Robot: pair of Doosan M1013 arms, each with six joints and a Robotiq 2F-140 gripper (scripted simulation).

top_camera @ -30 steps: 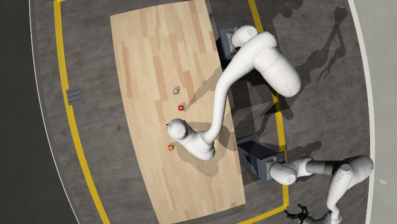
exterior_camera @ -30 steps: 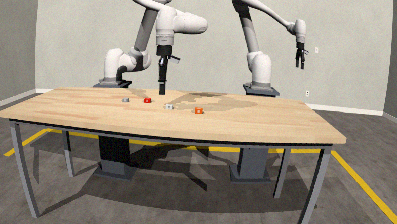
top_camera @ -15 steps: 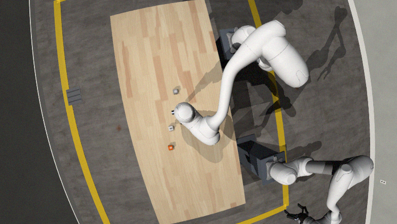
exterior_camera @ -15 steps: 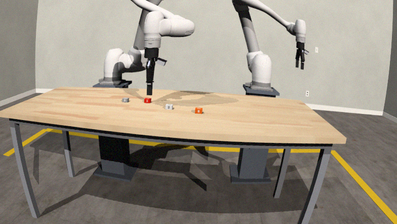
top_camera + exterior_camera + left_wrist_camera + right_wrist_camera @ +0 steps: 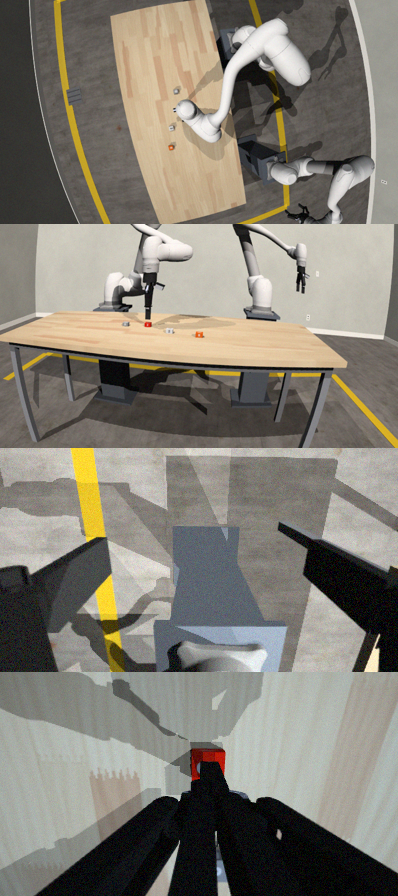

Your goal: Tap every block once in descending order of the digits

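The red block (image 5: 147,324) (image 5: 207,756) is upright; the arm hides it in the top view. My right gripper (image 5: 147,318) (image 5: 208,776) is shut and empty, pointing down with its tips a little above the red block, and in the right wrist view it covers part of it. A white block (image 5: 171,128) (image 5: 169,330), its digit looking like 2, and an orange block (image 5: 171,147) (image 5: 199,334) stand to one side. A grey block (image 5: 175,91) (image 5: 126,324) stands on the other. Most digits are too small to read surely. My left gripper (image 5: 293,208) (image 5: 300,291) (image 5: 208,556) is open and empty, off the table.
The blocks stand in a loose row on the wooden table (image 5: 144,69) (image 5: 251,346). The right arm reaches over the table, its wrist above the red block's place. The left arm's pedestal (image 5: 253,161) (image 5: 210,583) stands beside the table.
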